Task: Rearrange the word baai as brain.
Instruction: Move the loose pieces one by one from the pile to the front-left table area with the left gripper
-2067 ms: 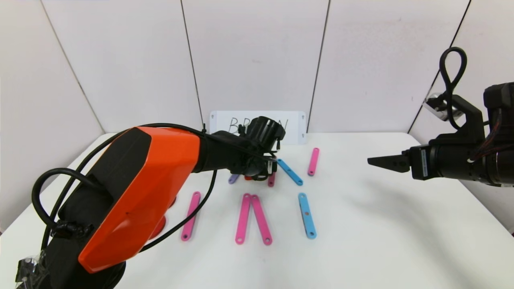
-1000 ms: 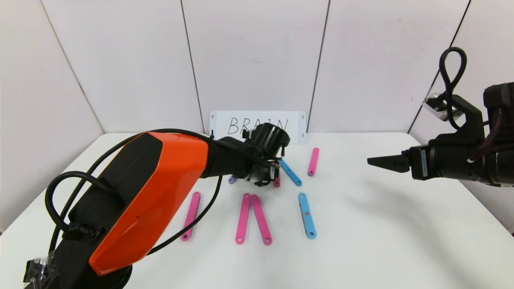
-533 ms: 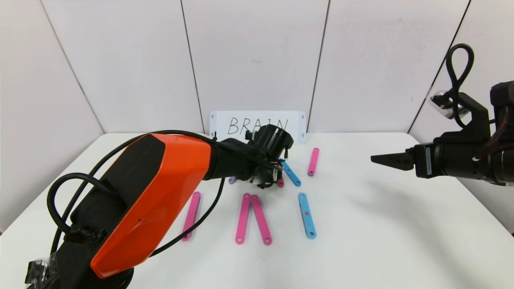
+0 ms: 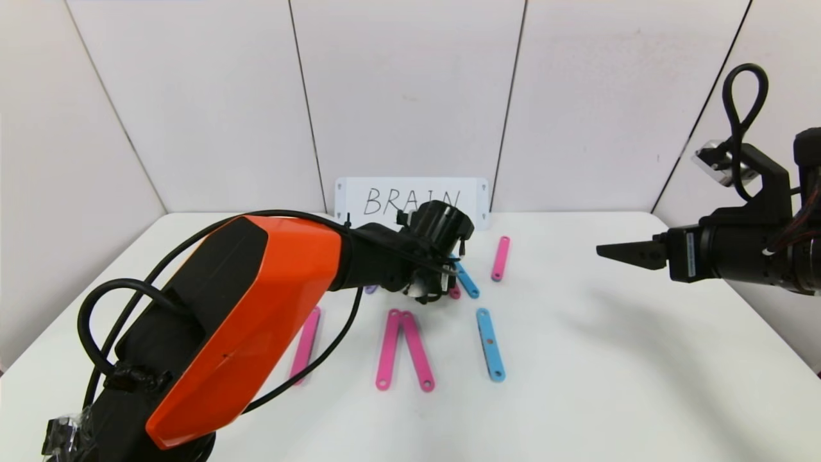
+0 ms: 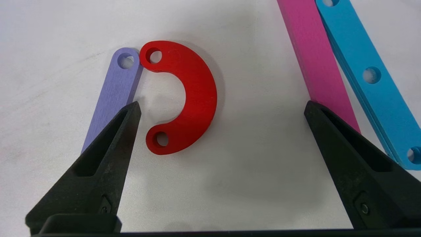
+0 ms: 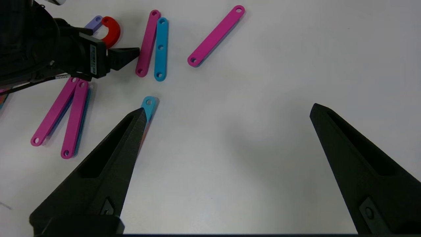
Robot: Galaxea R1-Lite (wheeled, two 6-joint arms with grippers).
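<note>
The left gripper (image 5: 222, 108), fingers wide apart and holding nothing, hangs low over the far middle of the white table (image 4: 609, 385). Under it lie a purple flat plastic bar (image 5: 111, 95) and a red flat plastic half-ring arc (image 5: 194, 98), their ends touching. The arc looks light, stiff and thin, so it may slide; pinching across its curved middle seems best. Just to the right, a pink flat bar (image 5: 315, 62) and a blue flat bar (image 5: 365, 75) lie side by side and could get bumped. The right gripper (image 6: 227, 112), also open and empty, hovers far right.
</note>
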